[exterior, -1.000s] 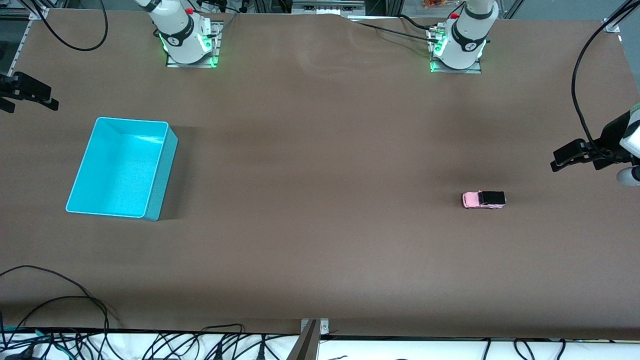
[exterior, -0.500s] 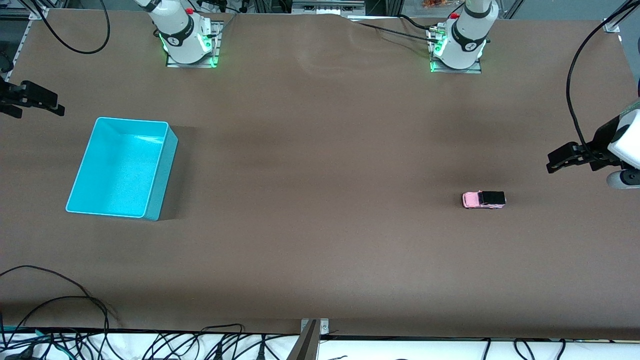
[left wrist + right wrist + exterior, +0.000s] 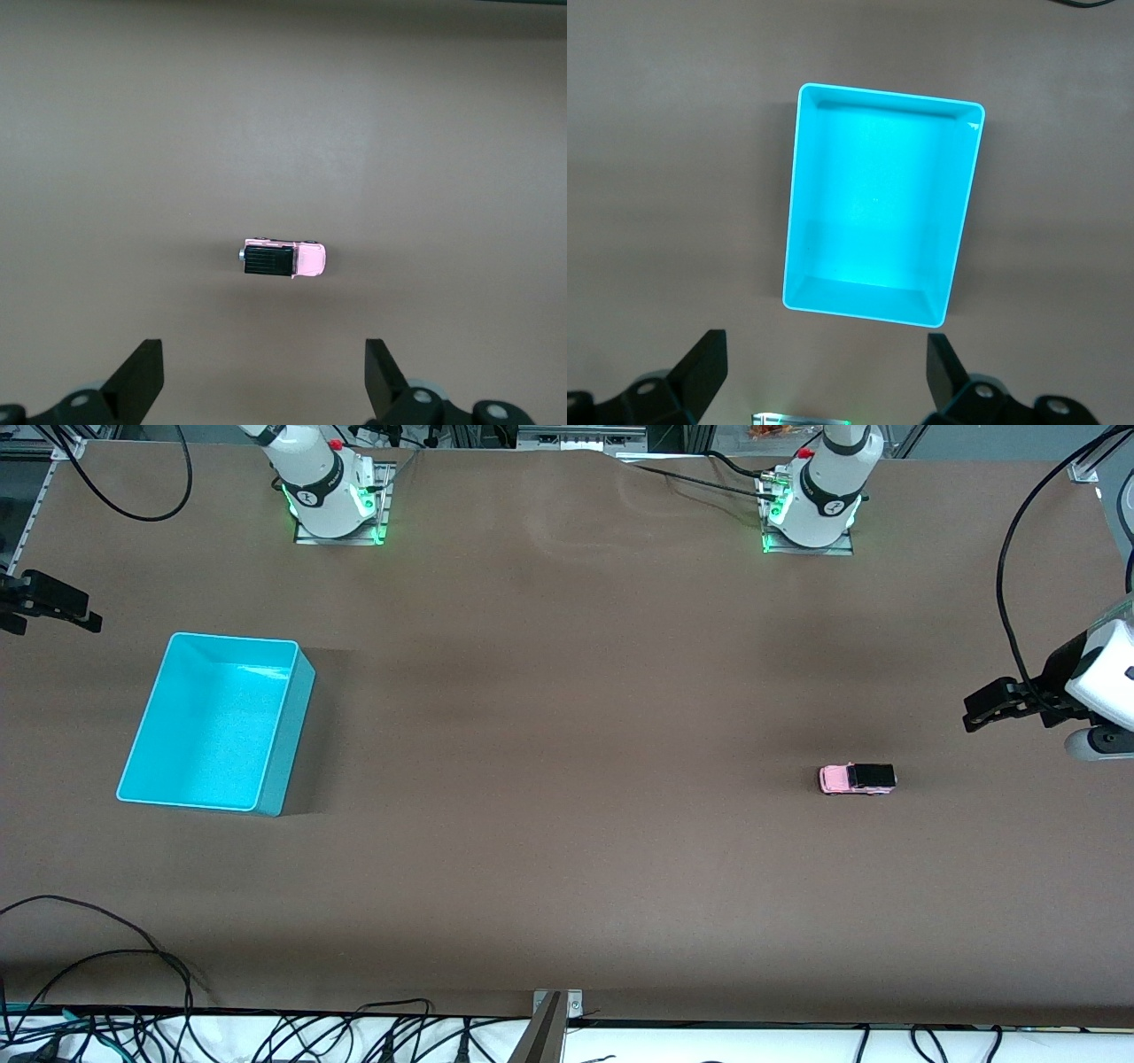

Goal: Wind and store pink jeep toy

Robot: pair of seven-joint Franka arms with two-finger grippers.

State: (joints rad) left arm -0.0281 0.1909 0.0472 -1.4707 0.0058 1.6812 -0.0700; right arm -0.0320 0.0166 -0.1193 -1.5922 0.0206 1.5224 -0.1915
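Pink jeep toy (image 3: 857, 779) (image 3: 284, 258): small boxy car, glossy pink body, black roof and rear, standing on its wheels on the matte brown bench (image 3: 567, 824) toward the left arm's end. No legible markings.

Left tool (image 3: 985, 710) (image 3: 264, 381) over the bench near the jeep, released, fingers spread.

Cyan bin (image 3: 217, 722) (image 3: 881, 212), smooth rectangular plastic, holds nothing.

Right tool (image 3: 53, 602) (image 3: 826, 372) beside the bin, released, partly cut off.
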